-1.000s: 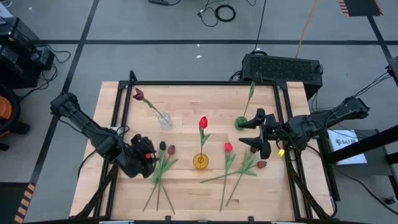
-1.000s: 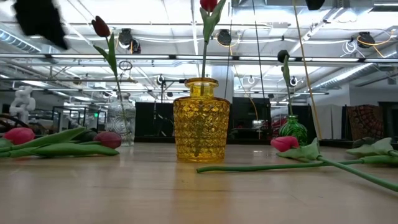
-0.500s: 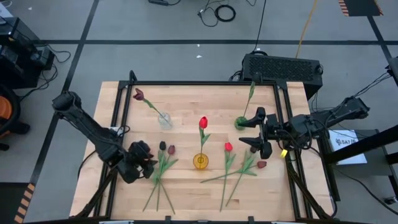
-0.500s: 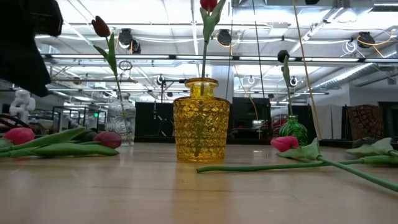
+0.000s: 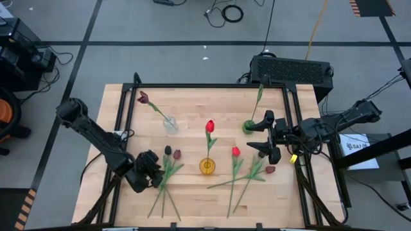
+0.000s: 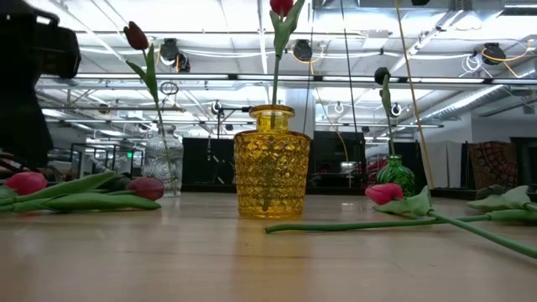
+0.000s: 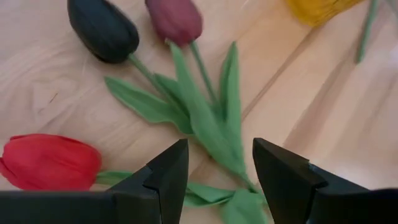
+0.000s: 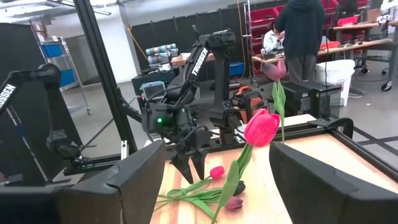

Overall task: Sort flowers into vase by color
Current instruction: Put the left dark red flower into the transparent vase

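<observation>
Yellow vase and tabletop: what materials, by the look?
Yellow vase: likely pressed glass, glossy amber; the stem shows through its faceted diamond pattern. Tabletop: pale wood, probably butcher-block; parallel plank seams, satin sheen. Flowers look like fabric or plastic, matte; can't say which.

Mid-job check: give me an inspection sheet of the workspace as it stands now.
Surface: wooden table, bare between flowers.
Job's things: clear vase holds a maroon tulip; yellow vase holds a red tulip; green vase holds one stem. Loose tulips lie near the left gripper and right of the yellow vase.
Clutter: nothing seen.
Grippers: left gripper open, low over loose stems; right gripper open, empty, near the green vase.
Cables: coils on the floor behind the table.
Surroundings: a person stands in the background.
</observation>
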### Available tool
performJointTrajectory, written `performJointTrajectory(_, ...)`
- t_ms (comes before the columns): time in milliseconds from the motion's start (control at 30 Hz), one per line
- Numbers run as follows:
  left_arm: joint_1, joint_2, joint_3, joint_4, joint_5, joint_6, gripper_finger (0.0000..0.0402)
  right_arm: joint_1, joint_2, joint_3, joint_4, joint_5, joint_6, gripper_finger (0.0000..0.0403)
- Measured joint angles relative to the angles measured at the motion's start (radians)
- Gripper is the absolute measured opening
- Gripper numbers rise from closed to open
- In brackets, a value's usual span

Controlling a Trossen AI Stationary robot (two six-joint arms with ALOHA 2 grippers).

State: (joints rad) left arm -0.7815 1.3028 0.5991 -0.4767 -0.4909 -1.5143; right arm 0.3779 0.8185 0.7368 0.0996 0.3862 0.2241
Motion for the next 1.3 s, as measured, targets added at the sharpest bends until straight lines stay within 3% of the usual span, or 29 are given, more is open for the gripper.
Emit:
performJointTrajectory(500,0.002,0.078,0.003,0.079,0.025,0.013,0.0187,0.011,0.0,0.0,-0.004,0.0,0.003,0.0279)
performJointTrajectory(733,0.002,0.078,0.044,0.063,0.154,-0.036,0.0187,0.011,0.0,0.0,-0.004,0.0,-0.007,0.0279)
performJointTrajectory(1033,0.002,0.077,0.087,-0.099,0.173,-0.027,0.0187,0.01,0.0,0.0,-0.005,0.001,-0.008,0.0279)
performJointTrajectory(1300,0.028,0.077,0.081,-0.263,0.187,-0.152,0.0187,0.01,0.001,0.0,-0.008,0.001,0.012,0.0279)
